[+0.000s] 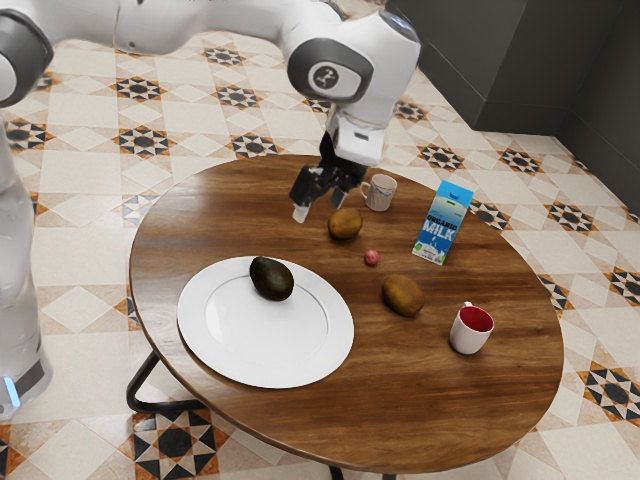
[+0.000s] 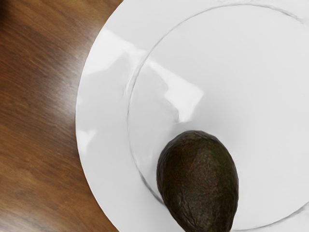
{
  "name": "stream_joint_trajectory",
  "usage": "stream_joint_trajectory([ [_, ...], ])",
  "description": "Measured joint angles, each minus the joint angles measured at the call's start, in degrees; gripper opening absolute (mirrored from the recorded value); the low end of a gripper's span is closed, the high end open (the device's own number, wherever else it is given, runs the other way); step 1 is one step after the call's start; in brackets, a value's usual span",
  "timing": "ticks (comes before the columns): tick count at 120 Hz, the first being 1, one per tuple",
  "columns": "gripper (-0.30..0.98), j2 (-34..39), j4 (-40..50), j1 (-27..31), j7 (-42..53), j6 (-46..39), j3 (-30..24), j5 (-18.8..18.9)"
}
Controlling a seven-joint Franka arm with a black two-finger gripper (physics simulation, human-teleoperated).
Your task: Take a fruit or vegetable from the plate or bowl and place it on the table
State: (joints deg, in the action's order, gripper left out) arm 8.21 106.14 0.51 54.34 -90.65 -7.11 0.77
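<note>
In the exterior view my gripper (image 1: 320, 206) is in the air beyond the plate, its two fingers apart with nothing between them. A dark avocado (image 1: 272, 279) lies on the far part of the white plate (image 1: 199, 345), well below my hand and off toward the exterior view's left. The wrist view looks down on that avocado (image 2: 198, 181), lying partly over the inner ring of the plate (image 2: 96, 116). A gap separates the gripper from the fruit.
Two brownish fruits (image 1: 345, 223) (image 1: 403, 295) and a small reddish ball (image 1: 371, 257) lie on the wooden table (image 1: 330, 425). A patterned cup (image 1: 380, 192), a milk carton (image 1: 443, 222) and a red-lined white mug (image 1: 470, 331) stand toward the exterior view's right.
</note>
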Motion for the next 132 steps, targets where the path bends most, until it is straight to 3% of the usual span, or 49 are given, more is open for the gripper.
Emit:
stream_joint_trajectory([
  [27, 0.69, 6.24, 8.54, -0.32, 4.48, -0.94, -0.53, -2.38],
  [59, 0.69, 8.44, 14.02, -0.34, 7.01, -1.74, -1.41, -4.71],
  [111, 0.69, 6.34, 14.19, 1.28, -0.75, -2.41, -0.69, -4.28],
  [132, 0.69, 5.41, 15.14, 1.39, -3.71, -3.37, 0.21, -5.92],
])
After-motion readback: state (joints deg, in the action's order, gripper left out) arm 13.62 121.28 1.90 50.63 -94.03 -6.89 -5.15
